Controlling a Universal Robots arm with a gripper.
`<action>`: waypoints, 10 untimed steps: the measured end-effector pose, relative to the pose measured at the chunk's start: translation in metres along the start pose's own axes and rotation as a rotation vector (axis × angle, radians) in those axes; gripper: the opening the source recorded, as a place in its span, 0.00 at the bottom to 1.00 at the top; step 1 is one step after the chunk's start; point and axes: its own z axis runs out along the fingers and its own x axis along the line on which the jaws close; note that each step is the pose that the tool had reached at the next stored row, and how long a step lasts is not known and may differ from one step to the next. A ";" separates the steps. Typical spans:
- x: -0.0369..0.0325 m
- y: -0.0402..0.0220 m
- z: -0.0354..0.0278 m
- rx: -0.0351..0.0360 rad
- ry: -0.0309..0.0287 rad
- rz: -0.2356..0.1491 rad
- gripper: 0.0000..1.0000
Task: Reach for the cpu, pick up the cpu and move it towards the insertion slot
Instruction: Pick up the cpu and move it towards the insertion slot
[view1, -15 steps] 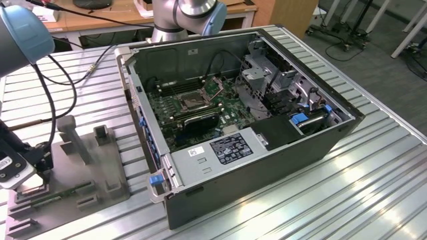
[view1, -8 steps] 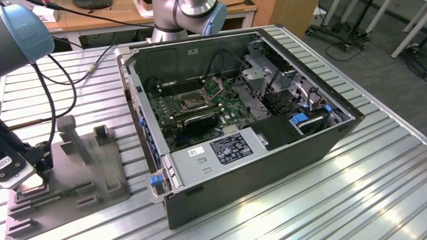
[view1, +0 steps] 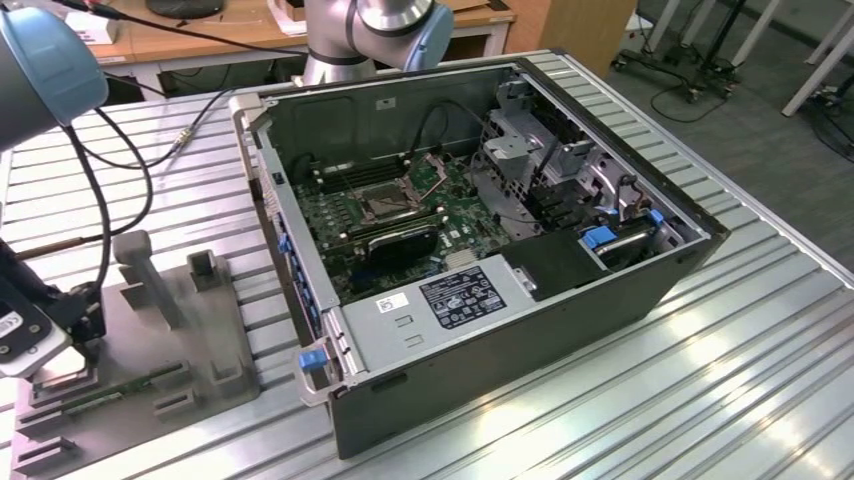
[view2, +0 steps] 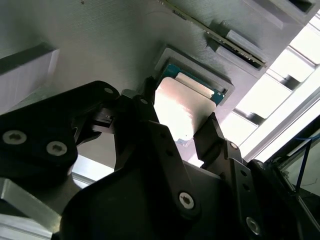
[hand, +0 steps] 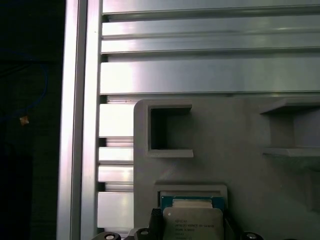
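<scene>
1. My gripper has closed in narrowly on the cpu. One black finger lies against each of two opposite edges, and the pale silver top shows between them in both wrist views.
2. The cpu lies directly under me in a square recess of the grey tray. A band of its green board shows along one edge of the recess.
3. Just past the cpu, the tray has an open square notch. Near my gripper, a long memory strip rests in its own holder on the same tray.
4. The tray sits on a ribbed metal table, which shows bright beyond the tray's edge.
5. In the exterior view, the open computer case stands well apart from my gripper, toward the exterior view's right. Inside it, on the green motherboard, is the insertion slot, with a shiny frame and a dark centre, far from the cpu.
</scene>
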 end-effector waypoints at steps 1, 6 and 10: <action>0.0000 0.0000 -0.0007 0.0001 0.0002 0.000 0.55; -0.0001 0.0001 -0.0026 -0.0003 -0.0004 0.000 0.55; -0.0001 0.0001 -0.0030 -0.0001 -0.0001 0.000 0.55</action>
